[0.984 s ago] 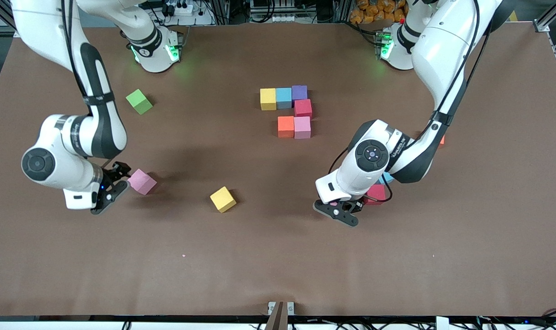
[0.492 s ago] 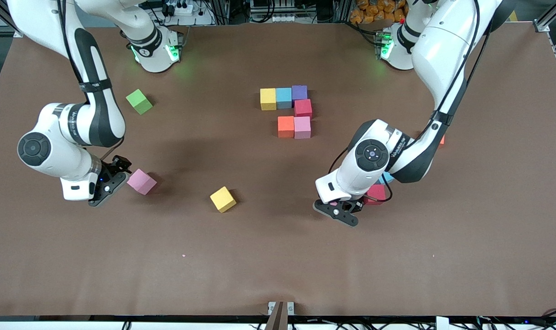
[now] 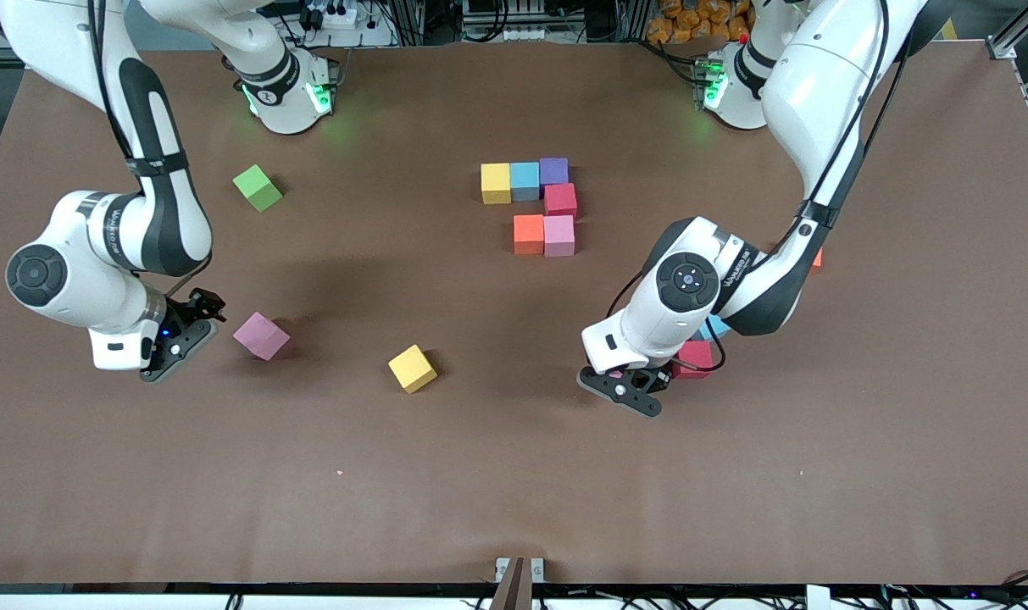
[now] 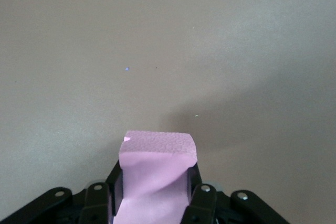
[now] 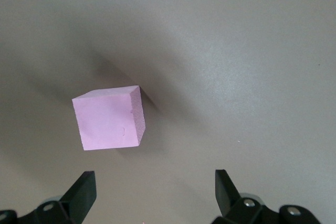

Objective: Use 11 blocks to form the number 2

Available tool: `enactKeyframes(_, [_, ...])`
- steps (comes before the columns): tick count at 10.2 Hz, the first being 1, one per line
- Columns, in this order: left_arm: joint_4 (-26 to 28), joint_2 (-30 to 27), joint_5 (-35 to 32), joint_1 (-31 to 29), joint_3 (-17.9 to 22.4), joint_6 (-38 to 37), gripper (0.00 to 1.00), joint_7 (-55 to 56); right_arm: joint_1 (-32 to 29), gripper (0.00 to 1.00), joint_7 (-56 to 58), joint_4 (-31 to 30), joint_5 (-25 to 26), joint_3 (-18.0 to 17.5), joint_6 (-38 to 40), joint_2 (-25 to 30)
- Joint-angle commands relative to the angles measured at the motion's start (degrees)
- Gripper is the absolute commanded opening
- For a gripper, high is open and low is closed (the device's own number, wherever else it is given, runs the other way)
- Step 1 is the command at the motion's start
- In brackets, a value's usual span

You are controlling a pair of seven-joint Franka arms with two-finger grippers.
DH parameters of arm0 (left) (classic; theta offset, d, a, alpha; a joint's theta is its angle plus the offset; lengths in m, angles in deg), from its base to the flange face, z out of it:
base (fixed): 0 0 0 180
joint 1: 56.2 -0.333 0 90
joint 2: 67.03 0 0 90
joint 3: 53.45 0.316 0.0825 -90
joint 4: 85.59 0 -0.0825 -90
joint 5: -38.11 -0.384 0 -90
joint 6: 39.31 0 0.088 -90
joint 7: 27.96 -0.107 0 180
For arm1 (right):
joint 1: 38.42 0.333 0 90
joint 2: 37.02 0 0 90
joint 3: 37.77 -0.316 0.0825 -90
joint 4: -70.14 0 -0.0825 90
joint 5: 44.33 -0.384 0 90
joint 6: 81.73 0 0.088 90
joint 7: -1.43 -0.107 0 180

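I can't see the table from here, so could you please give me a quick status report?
Left end effector shut on pink block. Right end effector open beside loose pink block. Number 2 six blocks so far. Nothing in the way.

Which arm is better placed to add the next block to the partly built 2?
Left. Its pincer is shut on a pink block, with the six-block figure toward its own end. The right pincer is open, beside a loose pink block.
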Motion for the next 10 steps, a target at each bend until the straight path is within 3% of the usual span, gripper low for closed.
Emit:
enactKeyframes(1, [0.73, -1.36, -0.51, -0.05, -0.01, -0.89, 0.35, 1.09, -0.39, 1.00, 1.10, -0.49, -0.08, -0.58, -0.55, 0.19])
enactKeyframes(10, [0.73, -1.54, -0.51, -0.05, -0.09, -0.89, 0.35, 1.09, -1.09, 1.00, 2.95, -0.49, 0.01, -0.58, -1.87, -0.60])
